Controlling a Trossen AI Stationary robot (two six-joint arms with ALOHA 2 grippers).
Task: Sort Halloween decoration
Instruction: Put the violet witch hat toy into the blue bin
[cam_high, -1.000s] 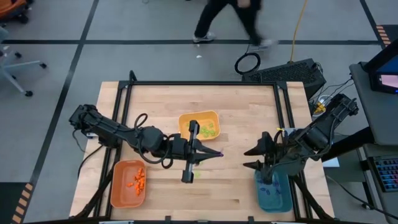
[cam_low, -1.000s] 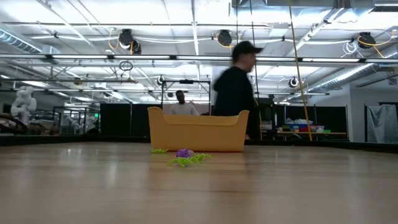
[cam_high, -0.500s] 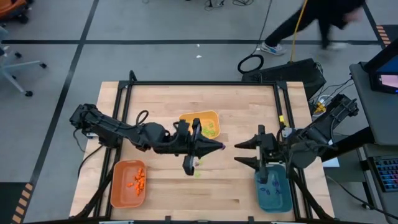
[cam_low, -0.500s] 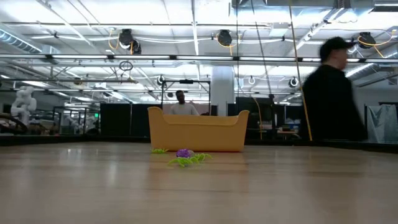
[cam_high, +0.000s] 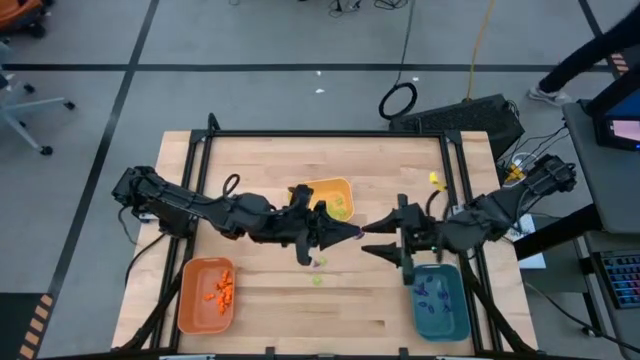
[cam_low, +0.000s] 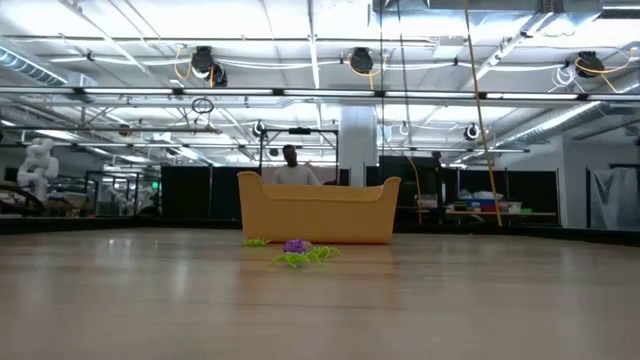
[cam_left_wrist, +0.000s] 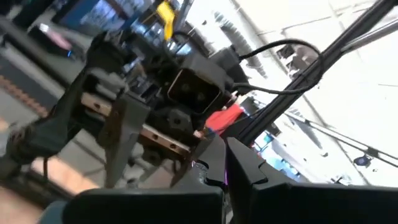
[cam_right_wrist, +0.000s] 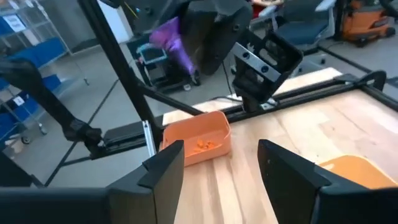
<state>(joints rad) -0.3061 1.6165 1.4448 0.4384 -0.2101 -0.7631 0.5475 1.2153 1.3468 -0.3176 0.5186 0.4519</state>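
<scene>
Step in hand, as judged: a handover of one purple piece between the arms, above the middle of the tabletop. The left gripper (cam_high: 352, 232) is closed on a small purple decoration (cam_right_wrist: 169, 36), held raised and pointed toward the right gripper (cam_high: 372, 236), whose jaws stand open and empty directly facing it, the two tips nearly meeting. The purple piece is hard to make out from above; the right wrist view shows it pinched at the left arm's fingertips. The yellow tray (cam_high: 322, 190), near the table's far-middle edge, holds light green pieces; the orange tray (cam_high: 188, 305) at the near left corner holds orange pieces; the teal tray (cam_high: 440, 320) at the near right corner holds purple ones. Loose green pieces (cam_high: 318, 279) and another purple one (cam_low: 295, 246) remain on the wood. Next move likely calls for the right jaws to close on the purple piece before the left releases, then carry to the teal tray.
</scene>
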